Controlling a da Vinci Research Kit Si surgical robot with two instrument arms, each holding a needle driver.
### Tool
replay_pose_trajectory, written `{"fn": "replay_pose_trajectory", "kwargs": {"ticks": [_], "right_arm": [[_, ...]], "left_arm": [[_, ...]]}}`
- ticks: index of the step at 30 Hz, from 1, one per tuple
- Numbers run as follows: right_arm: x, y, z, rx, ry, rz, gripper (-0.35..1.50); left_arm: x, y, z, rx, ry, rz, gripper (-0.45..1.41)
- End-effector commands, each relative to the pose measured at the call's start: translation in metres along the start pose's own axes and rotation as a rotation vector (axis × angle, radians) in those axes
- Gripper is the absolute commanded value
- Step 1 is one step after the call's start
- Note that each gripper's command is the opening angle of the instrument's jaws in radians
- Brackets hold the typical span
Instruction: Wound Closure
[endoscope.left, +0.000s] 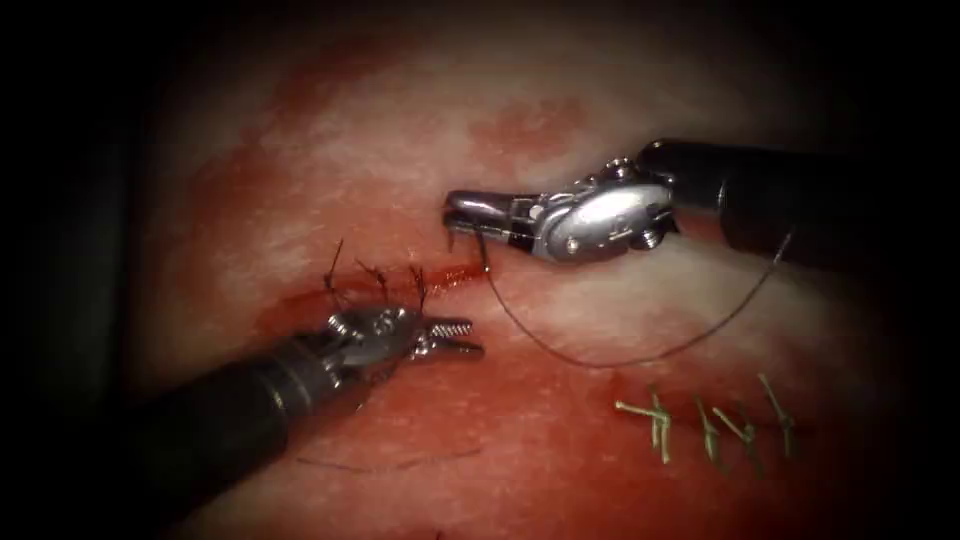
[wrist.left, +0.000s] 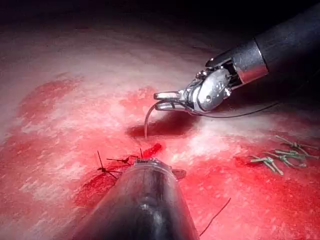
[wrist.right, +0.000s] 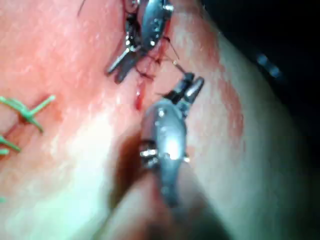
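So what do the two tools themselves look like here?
Both have dark, round shafts ending in shiny silver metal wrists with visible pins and screws. The left tool has short jaws with ridged, toothed inner faces. The right tool has slim, smooth-looking silver jaws and a rounded, polished wrist housing.

— What sort of place is this?

— A surgical training bench in a lab. The tissue (endoscope.left: 560, 110) is one pale slab streaked with red fluid (endoscope.left: 520, 440), lit in a round pool with darkness all round it.

— What else shows it?

— There are practice stitches: a row of dark knots (endoscope.left: 375, 280) along the cut (endoscope.left: 455, 275), and a separate row of green stitches (endoscope.left: 710, 420) lower right. Two metal tools on black shafts work over it, the left tool (endoscope.left: 455, 338) and the right tool (endoscope.left: 462, 212).
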Motion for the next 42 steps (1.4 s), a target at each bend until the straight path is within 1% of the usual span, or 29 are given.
{"fn": "replay_pose_trajectory", "kwargs": {"ticks": [1,6,13,19,22,30,36,42], "right_arm": [[-0.0006,-0.0001,0.0007,0.007,-0.010,-0.019,-0.35],[-0.0008,-0.0006,0.0006,0.016,-0.019,-0.065,-0.35],[-0.0015,-0.0015,0.0004,0.014,-0.019,-0.075,-0.35],[-0.0007,-0.0008,0.0006,-0.003,-0.013,-0.067,-0.35],[-0.0006,-0.0009,0.0008,-0.007,-0.014,-0.067,-0.35],[-0.0021,-0.0018,0.0010,-0.010,-0.017,-0.081,-0.35],[-0.0023,-0.0020,0.0012,-0.004,-0.017,-0.077,-0.35],[-0.0031,-0.0038,0.0005,0.017,-0.016,-0.076,-0.35]], "left_arm": [[0.0002,-0.0002,0.0006,0.000,0.000,0.001,0.04],[0.0002,0.0000,0.0005,0.001,-0.005,0.001,0.04],[0.0002,-0.0001,0.0005,0.001,-0.005,-0.005,0.04],[0.0003,-0.0004,0.0006,0.000,-0.005,-0.017,0.00],[0.0003,-0.0005,0.0006,0.000,-0.005,-0.017,0.00],[0.0003,-0.0004,0.0005,0.001,-0.005,-0.017,0.00],[0.0003,-0.0004,0.0005,0.001,-0.005,-0.017,-0.01],[0.0002,-0.0003,0.0004,0.000,-0.005,-0.023,-0.01]]}}
